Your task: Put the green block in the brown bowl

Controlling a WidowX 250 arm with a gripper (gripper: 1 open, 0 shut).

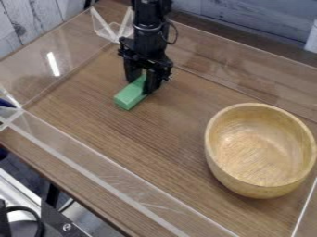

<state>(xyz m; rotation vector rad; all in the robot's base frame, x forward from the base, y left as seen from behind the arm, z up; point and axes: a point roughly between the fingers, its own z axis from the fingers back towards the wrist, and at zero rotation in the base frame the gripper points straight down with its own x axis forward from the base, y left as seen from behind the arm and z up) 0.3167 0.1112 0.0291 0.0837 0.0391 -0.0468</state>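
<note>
The green block (129,95) lies flat on the wooden table, left of centre, its long side running away from the camera. My gripper (147,85) points straight down over the block's far end, with one black finger on each side of it and the tips at table level. The fingers stand close to the block's sides, but I cannot make out whether they press on it. Their tips hide the far end of the block. The brown bowl (254,188) sits upright and empty at the right front, well apart from the gripper.
A low clear plastic wall (111,176) runs round the wooden tabletop (161,139), with its front edge nearest the camera and its back edge behind the arm. Bare wood lies between the block and the bowl.
</note>
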